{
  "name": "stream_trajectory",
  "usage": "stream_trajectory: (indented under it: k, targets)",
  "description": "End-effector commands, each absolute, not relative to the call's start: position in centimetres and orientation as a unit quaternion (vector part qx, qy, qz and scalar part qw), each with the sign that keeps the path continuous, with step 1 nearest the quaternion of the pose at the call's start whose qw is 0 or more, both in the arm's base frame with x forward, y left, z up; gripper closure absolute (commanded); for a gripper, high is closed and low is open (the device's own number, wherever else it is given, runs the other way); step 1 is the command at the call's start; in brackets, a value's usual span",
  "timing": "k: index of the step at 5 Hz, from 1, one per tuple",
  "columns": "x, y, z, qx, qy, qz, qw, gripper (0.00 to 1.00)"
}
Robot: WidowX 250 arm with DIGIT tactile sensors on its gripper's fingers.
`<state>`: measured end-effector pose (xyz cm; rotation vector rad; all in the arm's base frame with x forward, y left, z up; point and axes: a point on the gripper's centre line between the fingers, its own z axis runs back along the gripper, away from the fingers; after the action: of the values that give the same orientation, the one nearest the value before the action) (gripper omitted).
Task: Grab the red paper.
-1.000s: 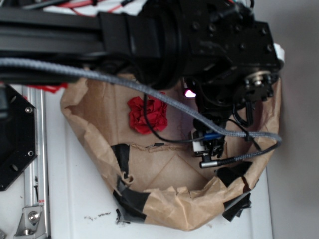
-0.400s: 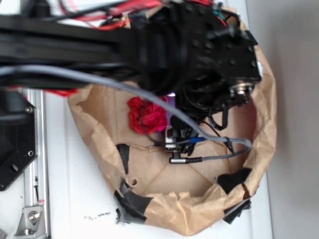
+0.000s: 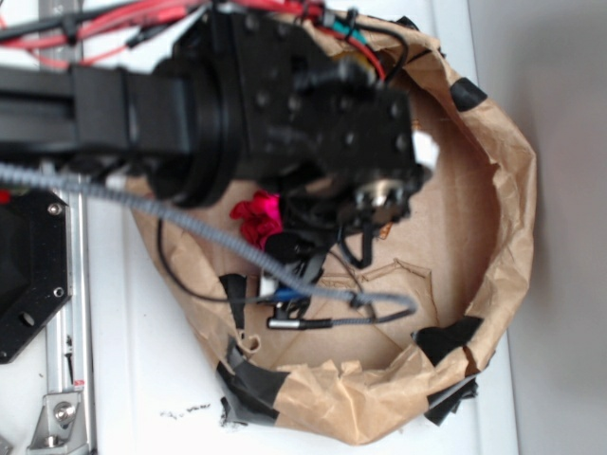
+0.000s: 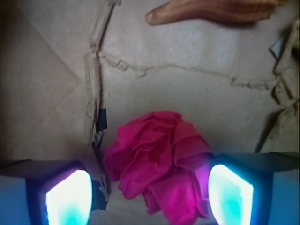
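Wrist view: end effector (image 4: 150, 192) spread, straddling red paper (image 4: 159, 164); exterior view: arm hides most.

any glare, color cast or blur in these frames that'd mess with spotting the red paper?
Wrist view: the lit fingers bloom white-cyan at the bottom corners, and the red paper reads magenta-pink; the image is soft overall. Exterior view: the arm is dark and blurred in the foreground and hides most of the red paper; the white table is bright, near washed out.
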<state>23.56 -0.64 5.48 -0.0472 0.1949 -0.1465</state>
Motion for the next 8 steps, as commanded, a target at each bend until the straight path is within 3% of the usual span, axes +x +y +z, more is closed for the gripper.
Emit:
stream_trajectory:
  k: [1,2,3,4,6,8]
  targets:
    - [23.3,-1.4,2.9,0.008,0.055,-0.094,0.994,0.0]
    - [23.4,-0.8,2.7,0.013,0.054,-0.084,0.995,1.0]
    - [22.7,-1.1,4.2,0.008,0.062,-0.089,0.994,1.0]
    - [22.4,-1.3,6.9,0.022,0.062,-0.068,0.996,1.0]
    - [26.9,-2.5,15.6,0.016,-0.035,-0.049,0.998,1.0]
    - [25.5,-3.7,14.4,0.019,-0.059,-0.067,0.996,1.0]
